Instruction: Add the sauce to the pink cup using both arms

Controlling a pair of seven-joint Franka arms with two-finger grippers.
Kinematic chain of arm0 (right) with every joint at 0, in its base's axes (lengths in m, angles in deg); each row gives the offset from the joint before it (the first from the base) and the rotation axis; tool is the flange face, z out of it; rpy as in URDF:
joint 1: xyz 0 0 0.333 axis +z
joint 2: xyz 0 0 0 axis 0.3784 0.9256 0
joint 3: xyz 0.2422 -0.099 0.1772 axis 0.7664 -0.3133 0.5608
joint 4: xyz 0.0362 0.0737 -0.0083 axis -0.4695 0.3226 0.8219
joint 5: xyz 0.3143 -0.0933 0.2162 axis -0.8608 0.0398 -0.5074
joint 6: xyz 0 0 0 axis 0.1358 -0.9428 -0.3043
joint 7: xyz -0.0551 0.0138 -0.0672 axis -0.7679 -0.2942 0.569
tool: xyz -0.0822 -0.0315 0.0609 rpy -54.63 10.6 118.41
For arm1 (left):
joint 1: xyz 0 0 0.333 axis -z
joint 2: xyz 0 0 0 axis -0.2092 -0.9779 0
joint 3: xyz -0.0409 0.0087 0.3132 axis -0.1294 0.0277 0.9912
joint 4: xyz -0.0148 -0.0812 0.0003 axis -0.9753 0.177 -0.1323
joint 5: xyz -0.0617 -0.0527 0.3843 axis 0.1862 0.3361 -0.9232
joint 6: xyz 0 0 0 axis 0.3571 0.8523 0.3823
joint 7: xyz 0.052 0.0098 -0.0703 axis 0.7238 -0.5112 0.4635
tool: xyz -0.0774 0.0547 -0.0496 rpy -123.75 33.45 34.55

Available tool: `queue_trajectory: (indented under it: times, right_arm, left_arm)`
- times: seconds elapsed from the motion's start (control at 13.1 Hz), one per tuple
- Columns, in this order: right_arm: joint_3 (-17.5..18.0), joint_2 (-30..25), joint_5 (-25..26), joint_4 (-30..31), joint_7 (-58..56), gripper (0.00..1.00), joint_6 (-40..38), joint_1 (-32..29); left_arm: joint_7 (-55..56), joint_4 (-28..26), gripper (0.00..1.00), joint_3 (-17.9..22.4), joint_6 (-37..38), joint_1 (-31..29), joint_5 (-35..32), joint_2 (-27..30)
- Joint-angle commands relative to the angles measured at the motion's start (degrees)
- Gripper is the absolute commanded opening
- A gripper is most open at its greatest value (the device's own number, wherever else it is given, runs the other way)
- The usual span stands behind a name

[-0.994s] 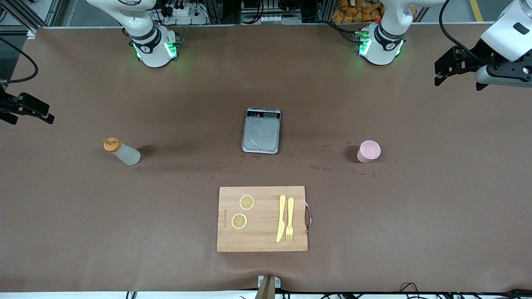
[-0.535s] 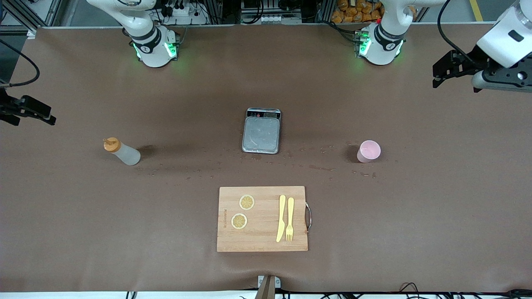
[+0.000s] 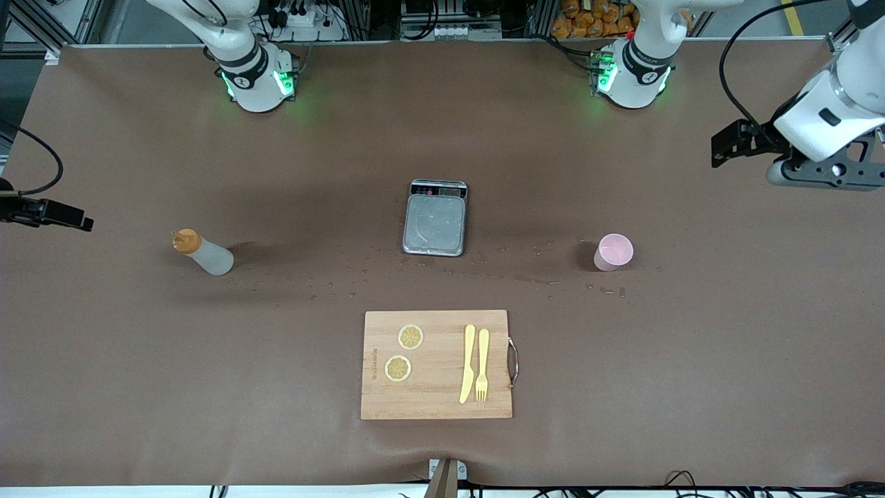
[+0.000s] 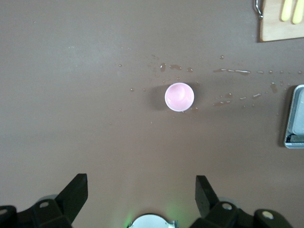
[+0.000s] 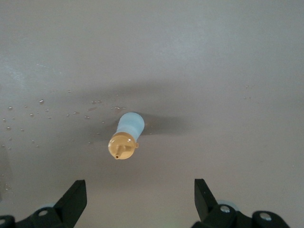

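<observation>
**Both arms staged high, nothing yet in hand**

The worktop (image 3: 138, 360) carries every item unheld. The left end effector (image 4: 141, 194) hangs above the left arm's end of the worktop, jaws fully spread and empty, the pink cup (image 3: 613, 252) standing upright below it. The right end effector (image 5: 140, 195) hangs above the right arm's end, equally wide and empty, over the sauce (image 3: 203, 253), which stands upright and capped. A cutting board (image 3: 437, 364) lies nearest the front camera, clear of both. A scale (image 3: 435, 218) sits between bottle and cup, probably for weighing the pour.
</observation>
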State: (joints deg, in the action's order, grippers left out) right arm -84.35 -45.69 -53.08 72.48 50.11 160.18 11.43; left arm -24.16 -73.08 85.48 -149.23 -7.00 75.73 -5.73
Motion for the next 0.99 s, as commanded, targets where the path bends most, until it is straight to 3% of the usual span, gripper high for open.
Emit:
queue_trajectory:
  times: [0.0, 0.31, 0.54, 0.92]
  right_arm:
    - [0.68, 0.87, -1.03, -0.89, 2.33, 1.0, -0.7, -3.07]
    - [0.68, 2.8, -1.2, -0.89, 8.38, 1.0, -3.34, -5.71]
    - [0.68, 8.16, -2.61, -0.89, 12.78, 1.0, -5.88, -6.16]
    - [0.68, 14.84, -12.09, -0.89, 24.81, 1.0, -6.59, -8.62]
  left_arm:
    - [-0.58, -4.03, 1.0, 0.02, -5.42, -1.03, 0.97, -0.55]
    - [-0.58, -4.39, 1.0, 0.02, -9.73, -1.73, 0.88, -6.95]
    - [-1.81, -4.3, 1.0, -0.06, -11.32, -2.0, 0.79, -8.72]
    - [-1.64, -4.21, 1.0, -0.33, -13.87, -1.48, 1.06, -13.73]
